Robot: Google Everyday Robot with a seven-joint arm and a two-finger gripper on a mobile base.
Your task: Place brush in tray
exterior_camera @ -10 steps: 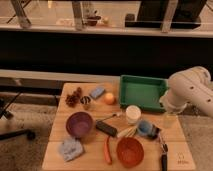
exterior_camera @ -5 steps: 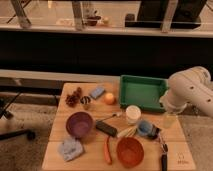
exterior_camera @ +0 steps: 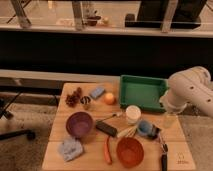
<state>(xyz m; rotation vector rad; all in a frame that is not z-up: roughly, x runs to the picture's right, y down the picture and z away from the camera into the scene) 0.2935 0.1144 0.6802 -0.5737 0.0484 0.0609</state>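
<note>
The brush lies on the wooden table, its slim dark handle running from the black bar to a small pale head beside the white cup. The green tray sits at the table's back right and looks empty. My gripper hangs below the white arm at the table's right edge, just in front of the tray's right corner. It is well right of the brush and holds nothing that I can see.
A purple bowl, an orange bowl, a flat black bar, an orange stick, a white cup, a blue object, a grey cloth, an orange fruit and a black-handled tool crowd the table.
</note>
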